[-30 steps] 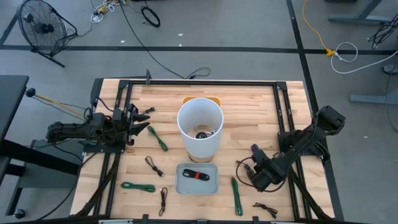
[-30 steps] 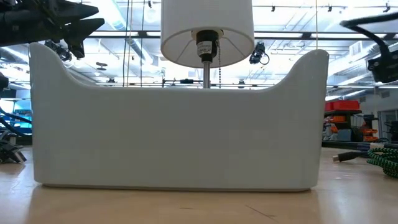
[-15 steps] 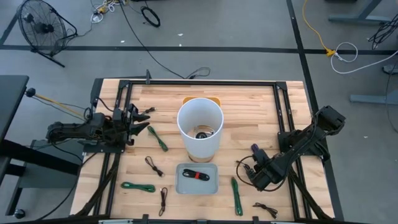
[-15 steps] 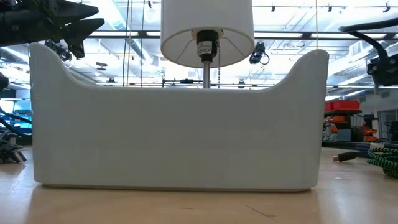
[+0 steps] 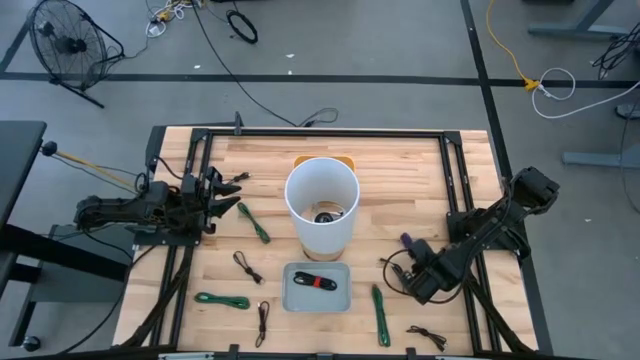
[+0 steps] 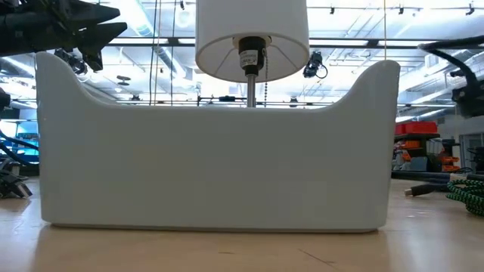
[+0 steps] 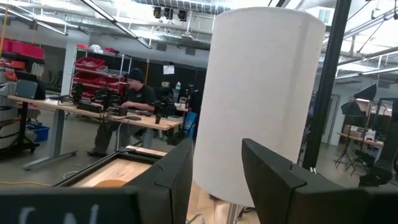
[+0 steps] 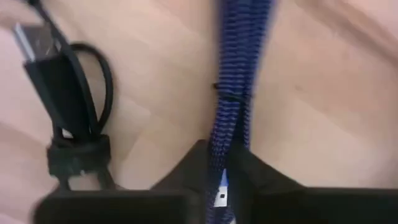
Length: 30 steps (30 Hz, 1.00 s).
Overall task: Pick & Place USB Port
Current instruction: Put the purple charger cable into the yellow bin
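A blue braided USB cable (image 8: 239,74) lies bundled on the wood at the table's right, its far end (image 5: 406,241) poking out past my right gripper (image 5: 420,272). That gripper points down and is shut on the cable. A grey tray (image 5: 296,299) at the near middle holds a black-and-red cable (image 5: 318,282). My left gripper (image 7: 217,180) waits open at the left side, facing the white lampshade (image 7: 261,99). My right gripper (image 8: 224,171) pinches the blue cable bundle between its two fingers at a stretch (image 8: 227,134) near one end. The fingers come from above, pointing down, one on each side of the bundle. The rest of the cable runs out ahead over the wood.
A coiled black cable (image 8: 68,112) lies close beside the blue one. Green cables (image 5: 380,312) (image 5: 222,300) (image 5: 254,222) and small black ones (image 5: 246,266) (image 5: 430,336) are scattered about. A white lamp (image 5: 321,202) stands mid-table. The tray's white wall (image 6: 219,143) fills the low view.
My right arm has sunk a little toward the table over the blue cable. The left arm and the other cables have stayed where they were.
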Tool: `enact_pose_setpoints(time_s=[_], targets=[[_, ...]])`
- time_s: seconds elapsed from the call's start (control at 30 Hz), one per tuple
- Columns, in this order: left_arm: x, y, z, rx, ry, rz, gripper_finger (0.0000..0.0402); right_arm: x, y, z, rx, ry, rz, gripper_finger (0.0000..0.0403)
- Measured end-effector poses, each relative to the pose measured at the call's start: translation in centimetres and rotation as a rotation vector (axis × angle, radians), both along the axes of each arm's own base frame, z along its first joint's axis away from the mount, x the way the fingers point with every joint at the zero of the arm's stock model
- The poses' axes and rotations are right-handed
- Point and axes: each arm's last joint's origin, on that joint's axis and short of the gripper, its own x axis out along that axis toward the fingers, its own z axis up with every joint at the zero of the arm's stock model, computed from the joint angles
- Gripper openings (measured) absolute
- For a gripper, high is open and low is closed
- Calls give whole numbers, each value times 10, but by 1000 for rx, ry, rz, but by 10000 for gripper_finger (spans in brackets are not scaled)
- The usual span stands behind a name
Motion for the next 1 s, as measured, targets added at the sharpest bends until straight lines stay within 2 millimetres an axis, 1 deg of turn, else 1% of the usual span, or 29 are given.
enact_pose_setpoints(time_s=[0.03,0.1,0.2,0.27,0.4,0.53,0.7,0.87,1.0], targets=[[0,0,0,0,0,0,144,1,0,1,-10,0,32,23],[0,0,0,0,0,0,144,3,-1,3,-20,0,53,11],[0,0,0,0,2,0,144,6,-3,10,-41,-4,56,9],[0,0,0,0,3,0,144,8,-6,17,-79,-5,102,5],[0,0,0,0,3,0,144,21,-19,38,-169,-59,166,3],[0,0,0,0,3,0,144,31,-41,52,-224,-72,216,2],[0,0,0,0,4,0,144,41,-76,69,-292,-101,261,1],[0,0,0,-1,4,3,144,51,-110,86,-366,-191,293,1],[0,1,0,-5,5,19,144,65,-135,98,-423,-300,324,1]])
